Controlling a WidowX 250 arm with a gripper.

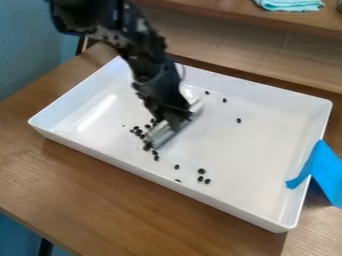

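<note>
Cam view: claw [175,121] on silvery cyl. [160,135]

Your silvery tubular tool [160,135] slants within the white tray [260,155]; small black beans [201,171] cluster and scatter nearby.

Right tray floor: open room between the scattered black pieces [202,171] and the right wall.
Tray walls [160,178]: raised all round; bar low sideways entry.
Right rim: blue tape [325,172] obstructs.
Upper left: arm [137,47] blocks overhead passage.
Left of centre: gripper [175,120] and silvery tube [160,136] obstruct.
Front tabletop [133,205]: passable.
</note>
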